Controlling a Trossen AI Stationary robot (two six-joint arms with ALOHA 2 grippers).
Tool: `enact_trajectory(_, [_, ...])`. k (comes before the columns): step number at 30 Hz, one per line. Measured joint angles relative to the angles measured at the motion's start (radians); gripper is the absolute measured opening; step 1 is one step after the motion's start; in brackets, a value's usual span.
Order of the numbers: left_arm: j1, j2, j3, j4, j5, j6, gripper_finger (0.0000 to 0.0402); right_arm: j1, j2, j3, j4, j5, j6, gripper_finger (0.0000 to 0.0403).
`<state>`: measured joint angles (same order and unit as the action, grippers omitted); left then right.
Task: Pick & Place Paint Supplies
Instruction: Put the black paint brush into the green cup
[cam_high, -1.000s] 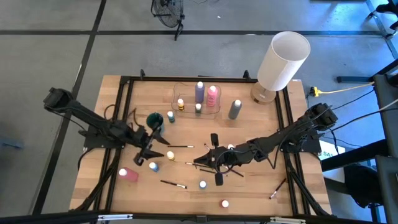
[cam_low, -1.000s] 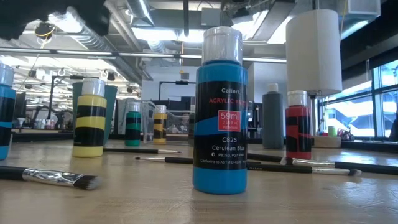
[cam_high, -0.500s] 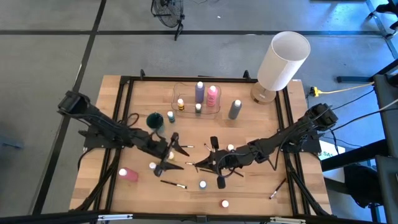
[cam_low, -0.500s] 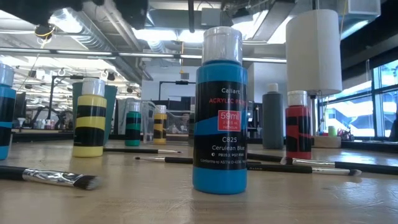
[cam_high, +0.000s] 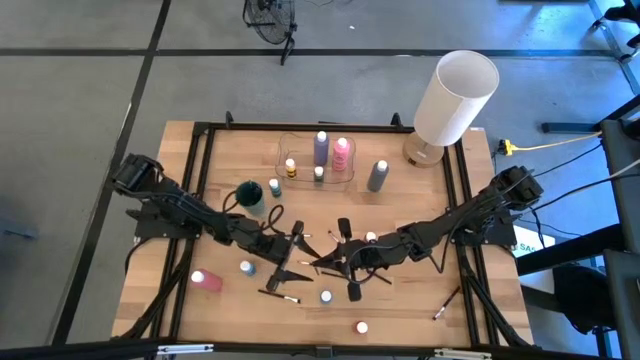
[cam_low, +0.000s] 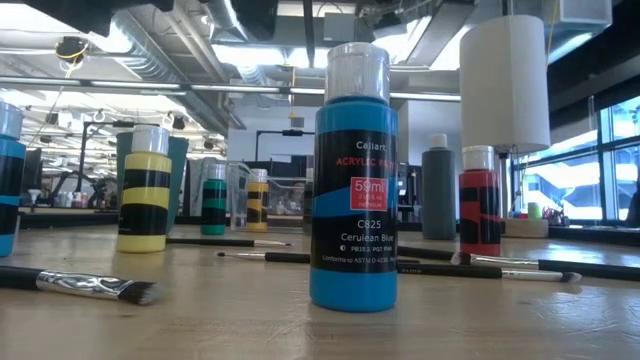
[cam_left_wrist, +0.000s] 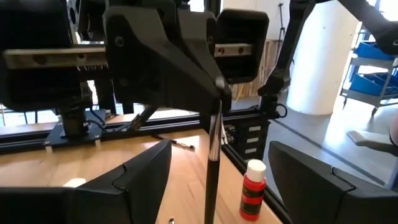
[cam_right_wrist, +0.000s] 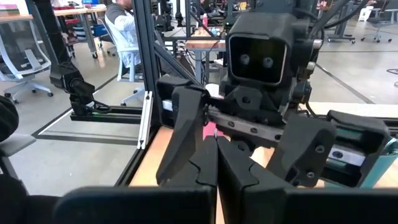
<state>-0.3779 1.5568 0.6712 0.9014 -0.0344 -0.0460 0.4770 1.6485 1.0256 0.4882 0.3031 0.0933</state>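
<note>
In the low view the blue bottle (cam_low: 355, 180) is standing nearest, its label reading "Collart", "ACRYLIC", "59ml", "C825" and "Cerulean Blue"; beside the blue bottle a flat paintbrush (cam_low: 85, 285) is lying on the table (cam_low: 480, 320); behind the blue bottle a yellow bottle (cam_low: 145, 190), a red bottle (cam_low: 480, 200) and a grey bottle (cam_low: 438, 190) are standing, their labels too small to read.

From above, the left gripper (cam_high: 288, 262) is hovering just beside the blue bottle (cam_high: 326, 297) with its fingers spread, facing the right gripper (cam_high: 322, 262), whose fingers are pressed together on a thin dark paintbrush (cam_left_wrist: 212, 168); that brush is hanging upright from the closed jaws in the left wrist view.

Farther from the blue bottle, a clear tray (cam_high: 283, 152) is holding a purple bottle (cam_high: 321, 147), a pink bottle (cam_high: 341, 154) and two tiny bottles; the white lamp (cam_high: 455, 95) is standing farthest.
</note>
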Motion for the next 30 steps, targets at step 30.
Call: enact_trajectory(30, [0.000, 0.003, 0.005, -0.038, -0.050, 0.051, 0.0185, 0.000, 0.000, 0.000, -0.018, 0.018, 0.007, 0.0000])
